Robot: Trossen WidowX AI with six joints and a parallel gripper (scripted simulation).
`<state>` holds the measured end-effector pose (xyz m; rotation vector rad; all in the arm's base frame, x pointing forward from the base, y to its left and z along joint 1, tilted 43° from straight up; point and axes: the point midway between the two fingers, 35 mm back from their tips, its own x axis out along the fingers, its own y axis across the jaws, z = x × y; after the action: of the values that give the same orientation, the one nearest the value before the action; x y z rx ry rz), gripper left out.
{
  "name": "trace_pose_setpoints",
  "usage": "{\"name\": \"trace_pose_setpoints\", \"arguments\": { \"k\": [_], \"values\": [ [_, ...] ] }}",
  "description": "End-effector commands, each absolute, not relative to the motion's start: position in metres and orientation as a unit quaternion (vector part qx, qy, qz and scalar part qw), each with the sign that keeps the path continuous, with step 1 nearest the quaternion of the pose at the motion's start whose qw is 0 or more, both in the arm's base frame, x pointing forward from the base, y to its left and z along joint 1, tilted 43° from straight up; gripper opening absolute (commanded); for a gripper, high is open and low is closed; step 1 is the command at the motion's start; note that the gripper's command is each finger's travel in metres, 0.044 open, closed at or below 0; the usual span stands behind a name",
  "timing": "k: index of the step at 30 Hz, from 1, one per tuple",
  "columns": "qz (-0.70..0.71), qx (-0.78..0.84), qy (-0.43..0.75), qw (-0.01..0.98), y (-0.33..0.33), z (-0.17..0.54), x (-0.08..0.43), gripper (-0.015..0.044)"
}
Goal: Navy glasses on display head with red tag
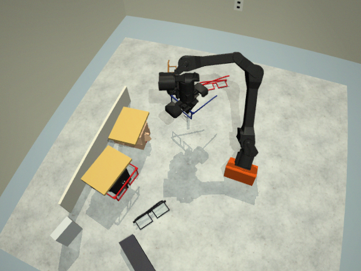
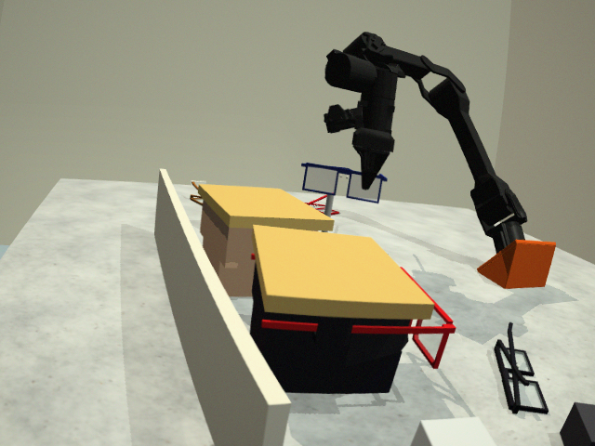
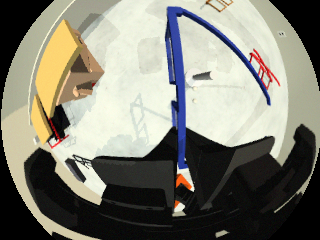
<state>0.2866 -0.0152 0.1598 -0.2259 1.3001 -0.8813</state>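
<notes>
My gripper [image 1: 186,110] [image 2: 366,186] [image 3: 177,130] is shut on the navy glasses [image 1: 205,104] [image 2: 323,166] [image 3: 181,100] by the top of the frame, near one end. They hang well above the table, lenses towards the exterior camera, temples open and pointing away from the heads. The tan head [image 1: 143,143] [image 2: 237,270] bears no glasses; a small red patch shows at its face in the wrist view, probably the tag. The black head [image 1: 123,180] [image 2: 336,364] wears red glasses [image 1: 117,198] [image 2: 399,329]. The gripper is apart from both heads; the tan head's ears are hidden.
Yellow boards [image 1: 130,125] [image 1: 106,170] overhang both heads. A pale wall [image 1: 96,145] [image 2: 211,307] stands behind them. A grey post [image 2: 329,204] is near the navy glasses. Black glasses [image 1: 160,210], red glasses [image 1: 221,83], orange glasses, a pale block [image 1: 68,231] and a dark bar [image 1: 136,252] lie around.
</notes>
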Motion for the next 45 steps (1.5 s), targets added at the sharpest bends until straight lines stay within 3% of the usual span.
{"name": "trace_pose_setpoints", "arguments": {
  "k": [1, 12, 45],
  "values": [
    [-0.397, -0.105, 0.583, 0.701, -0.025, 0.150, 0.287, 0.0000],
    [-0.398, -0.106, 0.582, 0.701, -0.052, 0.123, 0.286, 0.0000],
    [-0.397, -0.105, 0.583, 0.701, -0.037, 0.109, 0.273, 0.0000]
  ]
}}
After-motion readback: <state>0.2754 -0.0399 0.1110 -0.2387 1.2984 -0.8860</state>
